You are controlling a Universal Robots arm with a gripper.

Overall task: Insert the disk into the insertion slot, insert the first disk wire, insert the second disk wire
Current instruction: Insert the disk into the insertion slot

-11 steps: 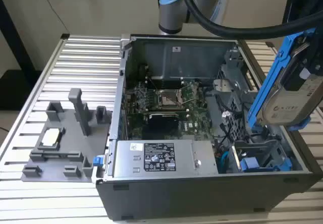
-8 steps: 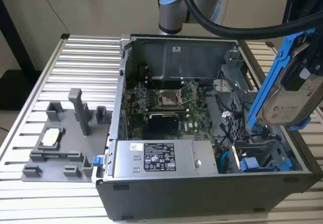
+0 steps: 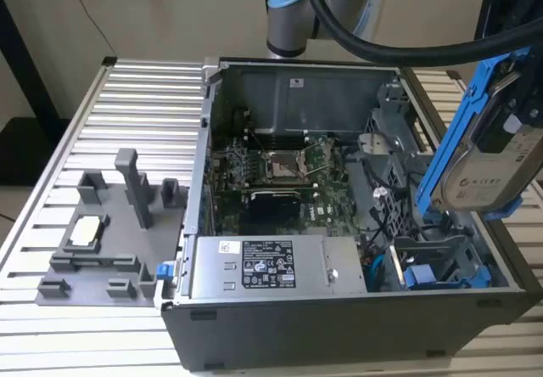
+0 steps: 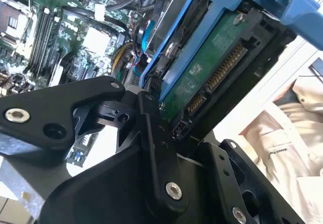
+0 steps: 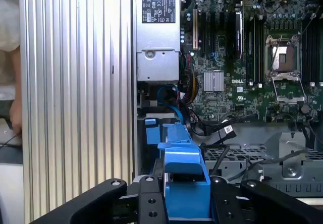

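The disk (image 3: 490, 166), a silver-grey drive with a pale label in a bright blue carrier, hangs tilted above the open computer case's side on the exterior view's right. My gripper (image 3: 512, 115) is shut on it from above. In the second wrist view the disk's (image 4: 204, 75) green circuit-board underside and connector row face the camera. In the first wrist view the blue carrier (image 5: 184, 176) sits between the black fingers (image 5: 149, 201). The insertion slot (image 3: 441, 258), a bay in the grey metal drive cage, lies below the disk inside the case. Blue and black wires (image 5: 174, 108) lie loose near the cage.
The open case holds a motherboard (image 3: 280, 169) and a silver power-supply box (image 3: 263, 267). A grey plastic fixture tray (image 3: 110, 224) with upright posts stands on the ribbed metal table (image 3: 136, 105). A person's pale sleeve (image 4: 282, 138) is close beside the table.
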